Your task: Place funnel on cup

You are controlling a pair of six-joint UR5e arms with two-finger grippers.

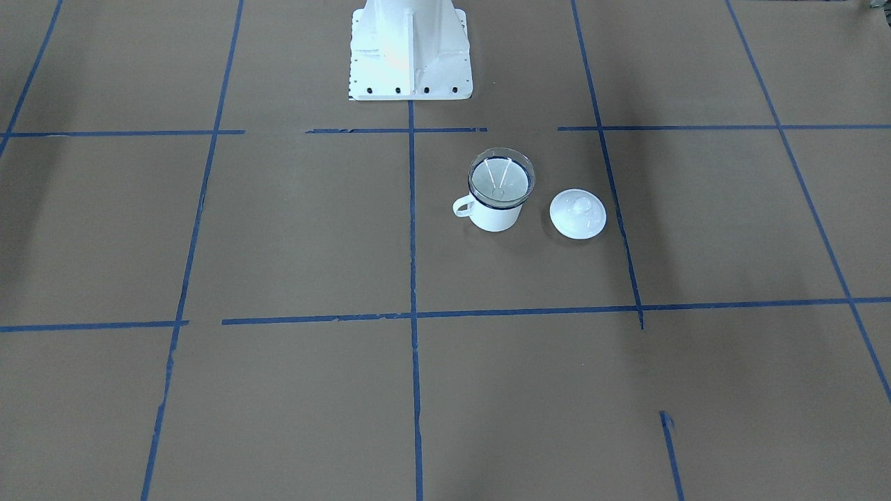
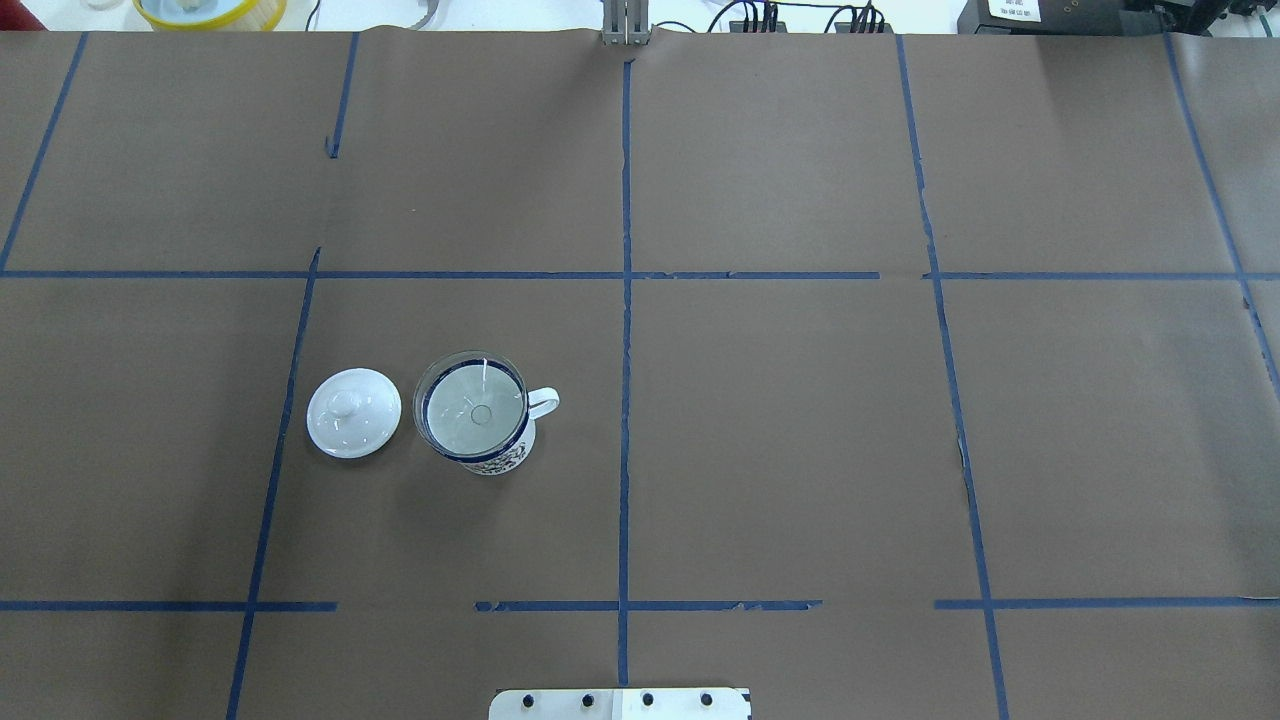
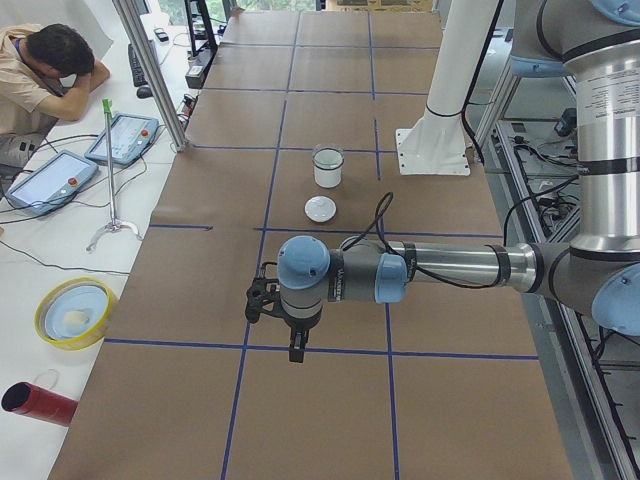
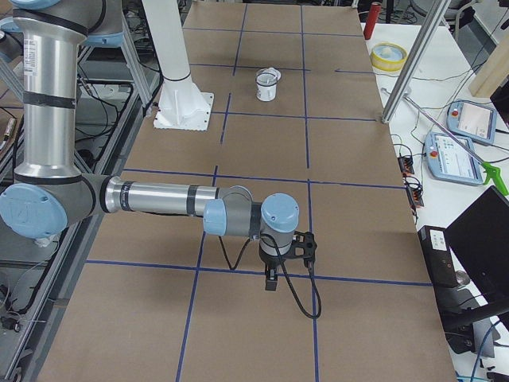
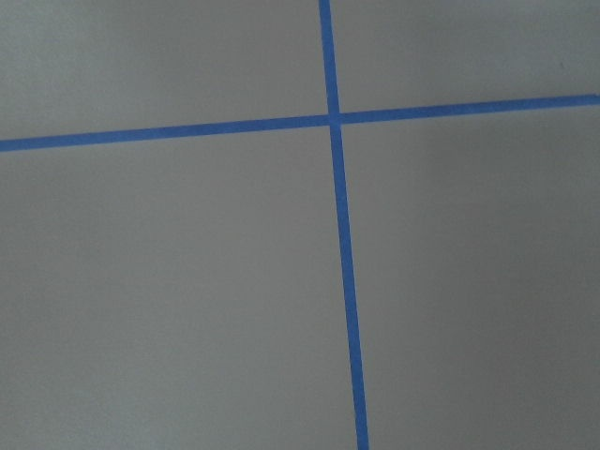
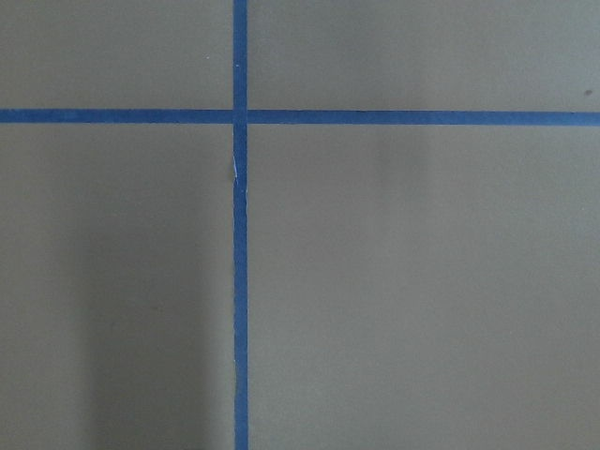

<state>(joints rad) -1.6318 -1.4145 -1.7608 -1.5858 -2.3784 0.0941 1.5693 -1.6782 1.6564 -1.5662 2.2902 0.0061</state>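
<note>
The clear funnel (image 1: 501, 179) sits upright in the mouth of the white mug with a dark blue rim (image 1: 495, 216); its bowl rests on the rim and its stem points down inside. In the overhead view the funnel (image 2: 472, 405) covers the cup (image 2: 503, 460), whose handle points right. The cup also shows in the exterior left view (image 3: 328, 172) and the exterior right view (image 4: 268, 87). My left gripper (image 3: 296, 350) hangs far from the cup over a tape crossing. My right gripper (image 4: 271, 282) hangs at the other end of the table. I cannot tell whether either is open or shut.
A round white domed lid with a knob (image 1: 578, 214) lies on the brown paper beside the cup, also in the overhead view (image 2: 353, 412). The white robot base (image 1: 409, 49) stands behind them. Both wrist views show only paper and blue tape. An operator (image 3: 40, 70) sits beyond the table.
</note>
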